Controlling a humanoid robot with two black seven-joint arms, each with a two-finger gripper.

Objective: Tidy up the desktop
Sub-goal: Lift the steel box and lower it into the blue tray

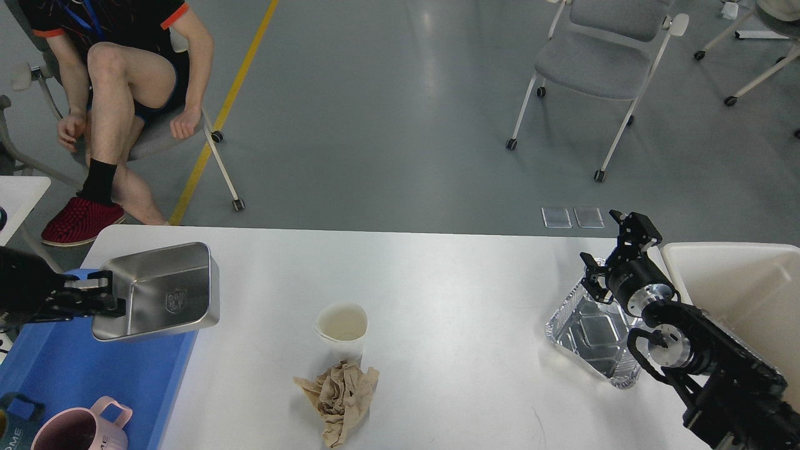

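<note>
Left end effector (103, 299) clamped on the rim of a steel pan (159, 290), held tilted over the blue tray (75, 375) at the bench (437, 281) left edge. Right end effector (615, 240) – fingers spread, holding nothing – sits above the far corner of a foil tray (590, 334), cream bin (737, 281) just to its right. Between both: paper cup (342, 328), crumpled brown paper (340, 394) touching it. Pink mug (78, 428) below the left one, in the tray.

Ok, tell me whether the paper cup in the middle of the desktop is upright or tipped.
Upright. The paper cup stands on its base on the desktop, open rim facing up, beside the crumpled brown paper.
</note>
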